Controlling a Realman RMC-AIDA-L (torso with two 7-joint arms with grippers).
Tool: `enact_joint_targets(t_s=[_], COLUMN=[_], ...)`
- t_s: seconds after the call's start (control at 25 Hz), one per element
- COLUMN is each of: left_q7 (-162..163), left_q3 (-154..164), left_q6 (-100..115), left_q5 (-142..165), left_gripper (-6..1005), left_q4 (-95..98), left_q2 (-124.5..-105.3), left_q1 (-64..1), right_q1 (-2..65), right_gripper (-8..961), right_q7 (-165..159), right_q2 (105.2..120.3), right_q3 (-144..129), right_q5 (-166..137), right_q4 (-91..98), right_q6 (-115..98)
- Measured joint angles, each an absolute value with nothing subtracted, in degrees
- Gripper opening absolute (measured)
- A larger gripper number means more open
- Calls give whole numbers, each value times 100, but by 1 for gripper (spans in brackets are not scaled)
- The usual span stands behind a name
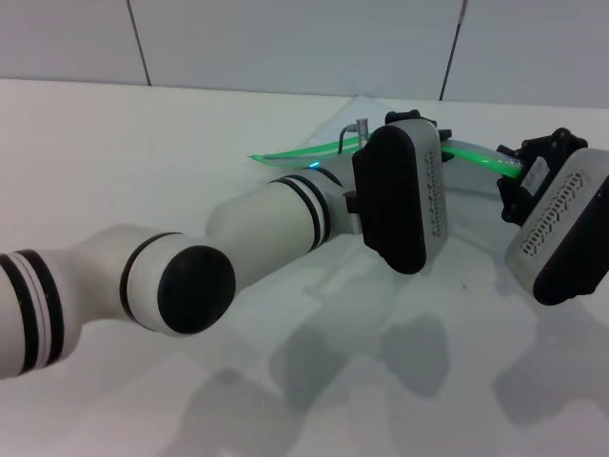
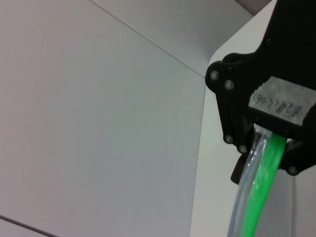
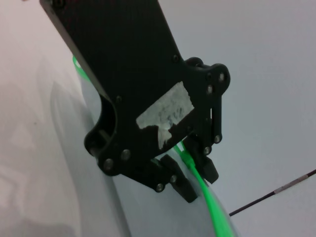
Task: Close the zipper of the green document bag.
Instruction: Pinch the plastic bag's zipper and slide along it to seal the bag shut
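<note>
Head view: thin bright-green zipper [image 1: 295,152]

Most of the flat translucent bluish-clear plastic document bag [image 1: 357,119] hidden behind the left gripper [image 1: 433,133], thin bright green zipper strip [image 2: 259,190] vanishing between black fingers [image 2: 242,123], its slider tab unseen, right gripper [image 1: 509,186] fingertips in view

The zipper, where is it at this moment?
In the head view the zipper runs across the far table, lifted behind both arms, with the right claw shut on it.
</note>
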State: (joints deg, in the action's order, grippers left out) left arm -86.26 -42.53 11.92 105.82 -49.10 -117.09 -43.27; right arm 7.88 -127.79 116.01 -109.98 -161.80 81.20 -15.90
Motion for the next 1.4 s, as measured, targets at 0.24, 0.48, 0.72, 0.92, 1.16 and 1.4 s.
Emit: enact_joint_targets(t_s=[0.24, 0.48, 0.72, 0.92, 1.16, 1.4], left_q7=[-8570, -8537, -8527, -8444, -8365, -8323], left_q3=[-4246, -4244, -4246, -4280, -4302, -4267], left_q6=[1192, 1198, 1268, 1356, 1433, 1504], left_q5=[10582, 10583, 10582, 10581, 10581, 10588], left_gripper=[161, 134, 115, 95, 70, 70], left_q4=[-4827, -4793, -4779, -4709, -4546, -4557], left_q2=[-11714, -11716, -11713, -11693, -11689, -11690], left_q1=[-4374, -4377, -4342, -4241, -4115, -4156], right_q1=[791, 791, 749, 728, 698, 671], right_gripper=[50, 49, 50, 50, 50, 50], right_q7=[-12779, -12779, -12779, -12779, -12779, -12779], right_q2=[11602, 11602, 11603, 11610, 11610, 11610], right_q3=[-11004, -11004, -10992, -10949, -10932, -10932], right_q5=[-16180, -16181, -16180, -16180, -16180, -16180], right_q4=[8121, 8128, 8180, 8185, 8195, 8204], right_q6=[-1590, -1586, -1571, -1566, -1554, -1546])
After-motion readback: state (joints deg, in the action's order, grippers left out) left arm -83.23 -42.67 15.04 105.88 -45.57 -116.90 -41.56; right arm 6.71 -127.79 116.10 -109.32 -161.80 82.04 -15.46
